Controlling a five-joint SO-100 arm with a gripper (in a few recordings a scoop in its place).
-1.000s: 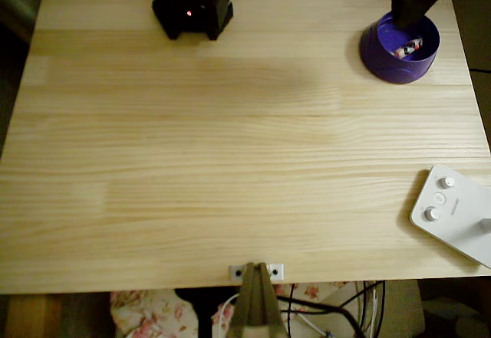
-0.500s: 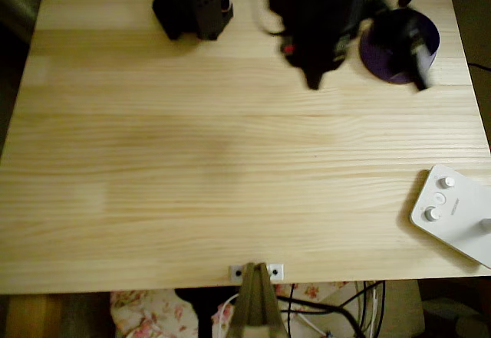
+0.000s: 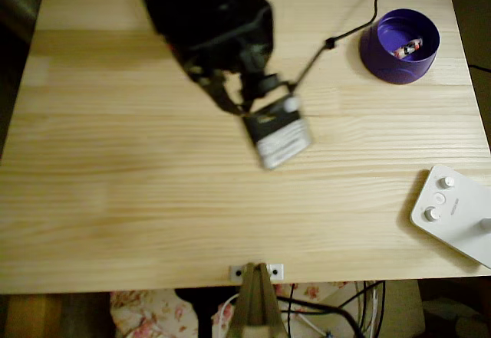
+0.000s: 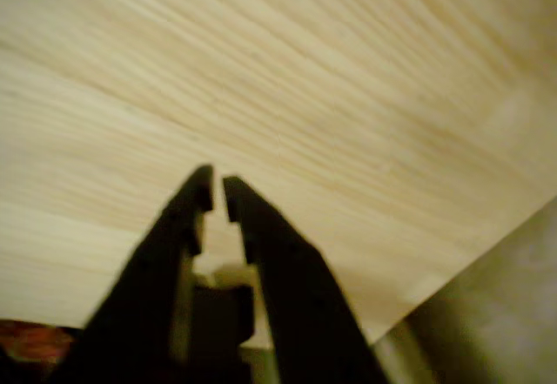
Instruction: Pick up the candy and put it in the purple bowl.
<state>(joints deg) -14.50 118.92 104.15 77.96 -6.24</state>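
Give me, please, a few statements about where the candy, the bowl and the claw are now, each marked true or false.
1. The candy lies inside the purple bowl. True.
2. The claw grips the candy. False: its fingers are nearly closed with nothing between them.
3. The purple bowl stands near the table's top right corner in the overhead view. True.
4. The white device sits at the table's left edge. False: it is at the right edge.
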